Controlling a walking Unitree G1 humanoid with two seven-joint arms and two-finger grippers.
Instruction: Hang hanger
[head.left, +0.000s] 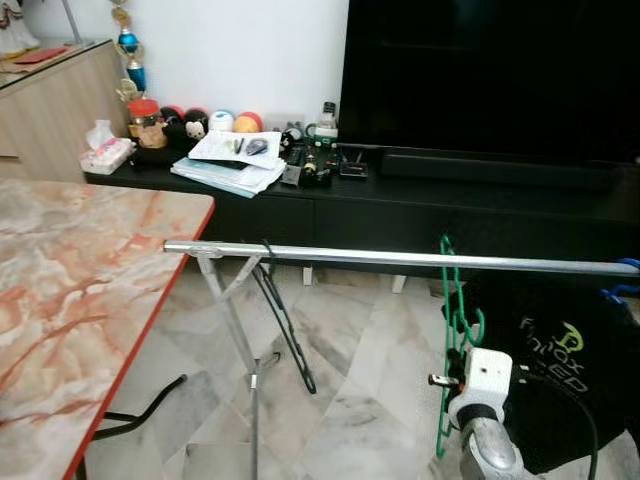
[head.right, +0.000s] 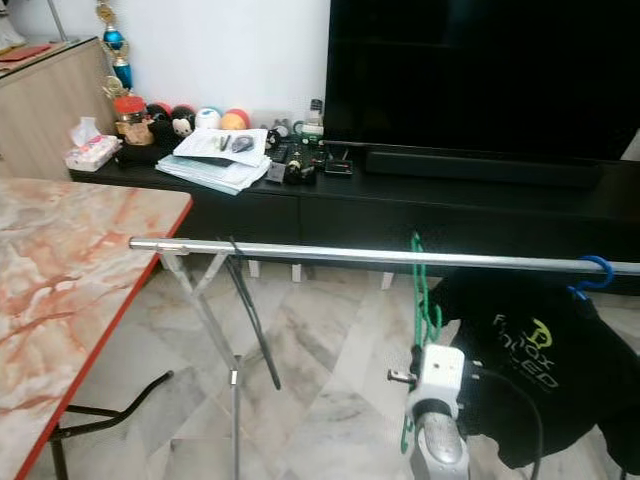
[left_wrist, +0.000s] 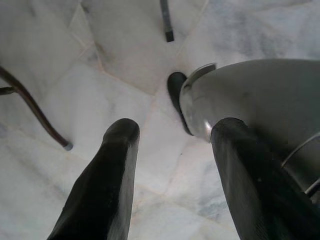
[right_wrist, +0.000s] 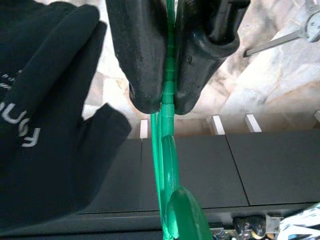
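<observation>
One green hanger (head.left: 455, 340) is what we hold in our right gripper (right_wrist: 164, 107), its two black fingers (right_wrist: 137, 60) pressed tight against the thin plastic. The hanger is turned on its side, one end up at the silver rail (head.left: 400, 258) that runs across in front of us; we cannot tell whether that end rests on the rail or only touches it. Just beside it, toward our right, a black shirt (head.left: 560, 350) with pale lettering hangs from the same rail on a blue hook (head.right: 592, 272). A black hanger (head.left: 285, 325) dangles from the rail nearer its left end, beside the rack's crossed legs (head.left: 235, 320).

Our left gripper (left_wrist: 172, 165) points down at the pale marble floor (left_wrist: 75, 55), fingers spread apart and holding nothing. A marble-patterned table (head.left: 70, 300) with a red edge stands to our left. Beyond the rail, a low black cabinet (head.left: 400, 215) carries papers (head.left: 235, 160), small toys and a large dark screen (head.left: 490, 75).
</observation>
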